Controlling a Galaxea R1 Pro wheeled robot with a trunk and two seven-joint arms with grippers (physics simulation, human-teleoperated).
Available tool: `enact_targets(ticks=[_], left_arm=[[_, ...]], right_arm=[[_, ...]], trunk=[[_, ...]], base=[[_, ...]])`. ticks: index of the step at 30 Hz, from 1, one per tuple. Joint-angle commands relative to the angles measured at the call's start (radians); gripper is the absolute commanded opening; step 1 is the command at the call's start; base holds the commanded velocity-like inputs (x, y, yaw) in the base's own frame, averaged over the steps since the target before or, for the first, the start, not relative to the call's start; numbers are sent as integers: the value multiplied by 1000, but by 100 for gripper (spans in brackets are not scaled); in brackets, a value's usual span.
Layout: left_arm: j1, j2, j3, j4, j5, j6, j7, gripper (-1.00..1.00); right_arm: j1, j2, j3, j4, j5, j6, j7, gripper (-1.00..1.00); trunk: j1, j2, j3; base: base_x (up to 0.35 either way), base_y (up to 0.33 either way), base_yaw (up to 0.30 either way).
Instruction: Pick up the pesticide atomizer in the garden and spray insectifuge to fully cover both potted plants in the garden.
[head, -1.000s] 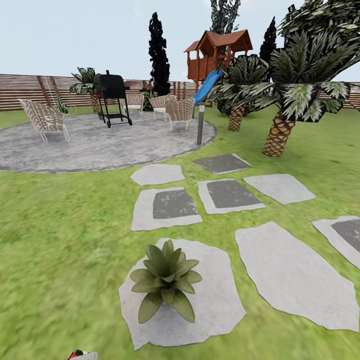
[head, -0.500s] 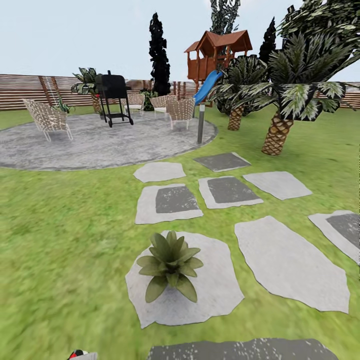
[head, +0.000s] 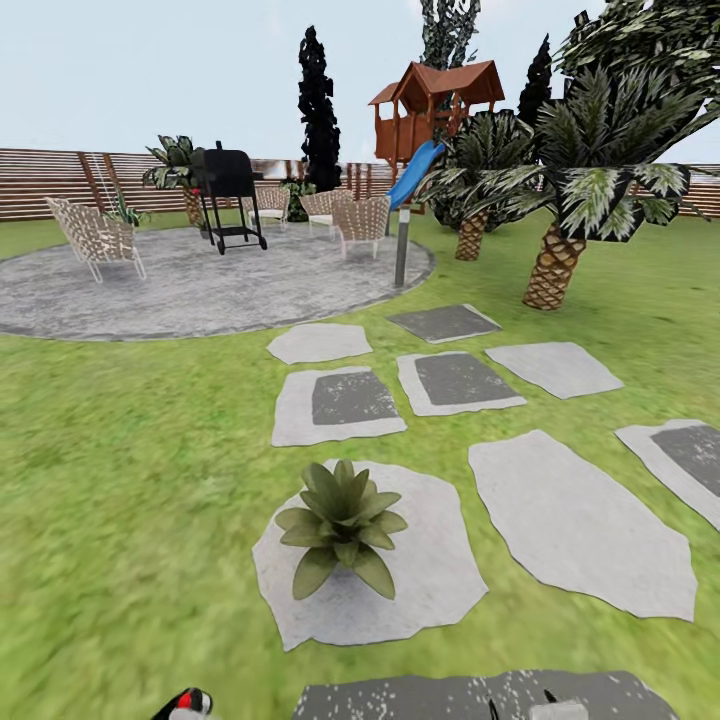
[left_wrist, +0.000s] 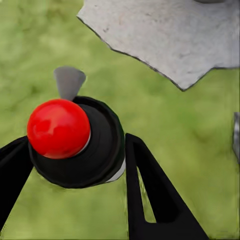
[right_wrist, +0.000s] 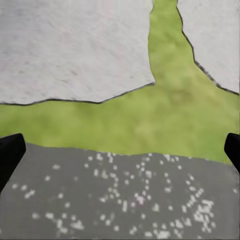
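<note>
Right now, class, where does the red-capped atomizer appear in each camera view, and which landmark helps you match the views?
Head view: the atomizer sits at the bottom edge, left of centre.
Left wrist view: centre-left, between the left gripper's fingers, above grass.
Right wrist view: looks over a speckled dark paver, grass and pale stones.
Shared landmark: probably the pale paver under the potted plant.

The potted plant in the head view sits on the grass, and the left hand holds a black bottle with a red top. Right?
Not quite. In the head view the potted plant sits on a grey stone paver, not grass. The left hand does hold the red-topped black bottle.
</note>
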Motion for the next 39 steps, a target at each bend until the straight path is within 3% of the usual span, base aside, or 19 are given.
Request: enact_targets(ticks=[1, 4, 5, 7, 10, 11, 17, 21, 25, 31, 39], left_arm=[[-2, 7, -8, -4, -37, -2, -34, -100], [-28, 29, -12, -11, -138, 14, -191, -100], [-38, 32, -13, -11, -151, 20, -220, -100], [-79, 42, -15, -11, -191, 60, -336, -100], [-131, 48, -16, -14, -242, 139, -494, -100], [-140, 48, -16, -14, -252, 150, -517, -100], [-242, 44, -14, -14, -406, 199, -732, -100], [-281, 38, -15, -15, -454, 203, -819, -100], [-285, 45, -5, -14, -433, 206, -808, -100], [-289, 42, -4, -33, -429, 215, -806, -100], [-291, 38, -3, -78, -429, 222, -807, -100]], right_arm=[[-2, 0, -4, -20, 58, -3, -1, 100], [-20, 1, -3, -56, 222, -1, 43, 100], [-27, 2, -3, -59, 250, -1, 56, 100], [-55, 5, -3, -64, 348, 0, 125, 100], [-98, 7, -4, -65, 430, 1, 235, 100], [-104, 7, -3, -65, 437, 2, 252, 100], [-158, 7, -3, -71, 473, 61, 479, 100], [-180, 7, -3, -73, 482, 74, 590, 100], [-202, 30, -13, -67, 472, 67, 587, 100], [-226, 48, -12, -75, 475, 68, 586, 100], [-230, 58, -11, -82, 478, 70, 586, 100]], trunk=[[0, 0, -1], [0, 0, -1], [0, 0, -1], [0, 0, -1], [0, 0, -1], [0, 0, -1], [0, 0, -1], [0, 0, -1], [0, 0, -1], [0, 0, -1], [0, 0, -1]], base=[[0, 0, 0], [0, 0, 0], [0, 0, 0], [0, 0, 0], [0, 0, 0], [0, 0, 0], [0, 0, 0], [0, 0, 0], [0, 0, 0], [-20, -13, 0], [-205, -163, 0]])
